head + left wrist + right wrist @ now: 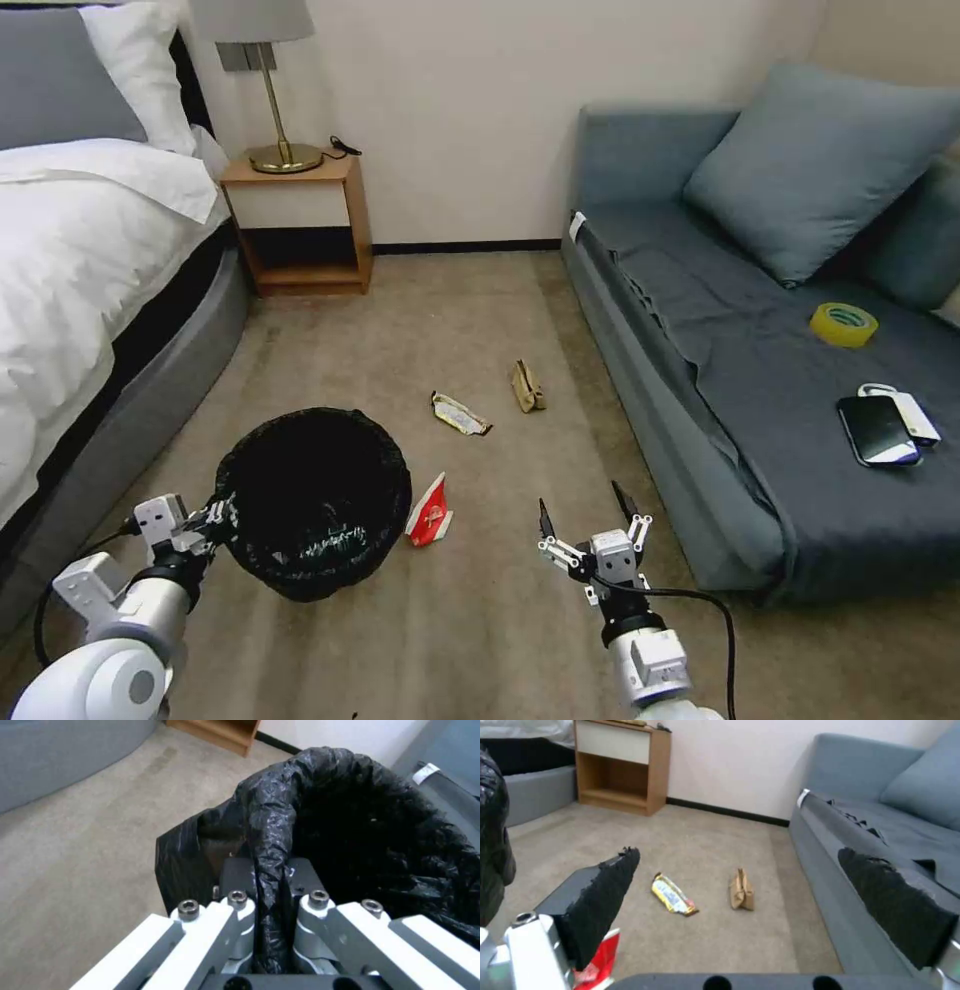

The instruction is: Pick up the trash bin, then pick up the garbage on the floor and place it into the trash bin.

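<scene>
Head view: my left gripper clamps the bin rim; my right gripper hangs spread. I count three litter pieces on carpet: red wrapper, foil wrapper, brown paper.

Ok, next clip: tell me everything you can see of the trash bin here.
The trash bin is a small round bin, lined with a crinkled, glossy black plastic bag that folds over its rim and hides its outer wall. It hangs upright with its mouth open, above the beige carpet beside the bed. Something pale and greenish glints deep inside; what it is cannot be told. The left hand is shut on the bag-covered rim on the robot's left side, with a fold of plastic pinched between its fingers. A red-white wrapper lies close by its right side.
</scene>
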Robot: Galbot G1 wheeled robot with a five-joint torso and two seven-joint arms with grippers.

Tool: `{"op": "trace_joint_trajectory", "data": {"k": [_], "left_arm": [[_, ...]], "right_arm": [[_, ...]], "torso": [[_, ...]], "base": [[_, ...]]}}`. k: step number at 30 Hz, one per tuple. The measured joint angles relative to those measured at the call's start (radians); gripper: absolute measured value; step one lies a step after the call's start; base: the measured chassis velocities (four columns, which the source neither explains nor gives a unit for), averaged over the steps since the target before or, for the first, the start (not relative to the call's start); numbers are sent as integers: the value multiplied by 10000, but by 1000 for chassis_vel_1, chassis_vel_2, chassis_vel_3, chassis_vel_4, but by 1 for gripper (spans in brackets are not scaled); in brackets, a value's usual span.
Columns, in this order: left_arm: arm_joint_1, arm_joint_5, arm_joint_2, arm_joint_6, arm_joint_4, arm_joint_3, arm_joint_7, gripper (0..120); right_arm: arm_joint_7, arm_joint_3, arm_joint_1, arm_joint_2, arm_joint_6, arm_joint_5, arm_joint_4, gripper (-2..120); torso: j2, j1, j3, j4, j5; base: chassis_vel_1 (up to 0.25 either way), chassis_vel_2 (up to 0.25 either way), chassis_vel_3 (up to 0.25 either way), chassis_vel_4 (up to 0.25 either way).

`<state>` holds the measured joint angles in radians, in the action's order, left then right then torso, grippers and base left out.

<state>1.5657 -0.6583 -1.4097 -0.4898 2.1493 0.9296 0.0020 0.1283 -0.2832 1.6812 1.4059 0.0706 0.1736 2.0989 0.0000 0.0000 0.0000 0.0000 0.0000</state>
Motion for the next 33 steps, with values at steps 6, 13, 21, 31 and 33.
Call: {"op": "trace_joint_trajectory", "data": {"k": [6, 13, 21, 31, 33], "left_arm": [[0, -5, 1, 5, -18, 12, 2, 5], [-1, -1, -6, 13, -39, -7, 3, 5], [-10, 3, -8, 16, -55, -18, 7, 5], [17, 12, -16, 13, -28, 22, 0, 5], [23, 18, -16, 6, -26, 28, -4, 5]], "right_arm": [[1, 15, -39, 10, 14, 1, -47, 100], [8, 29, -87, 5, 80, -13, -108, 100], [22, 52, -176, -5, 264, -35, -228, 100], [6, 316, -494, -248, 457, -425, -559, 100], [-3, 366, -545, -294, 429, -503, -588, 100]], "torso": [[0, 1, 0, -1, -2], [-2, 1, 1, 0, 0], [-1, 1, 0, 0, -1], [-2, 2, 1, -1, 0], [-2, 1, 1, -1, 0]], "base": [[-211, 210, 224, -223], [-207, 205, 212, -199], [-195, 187, 187, -197], [-145, 119, 122, -134], [0, 0, 0, 0]]}}
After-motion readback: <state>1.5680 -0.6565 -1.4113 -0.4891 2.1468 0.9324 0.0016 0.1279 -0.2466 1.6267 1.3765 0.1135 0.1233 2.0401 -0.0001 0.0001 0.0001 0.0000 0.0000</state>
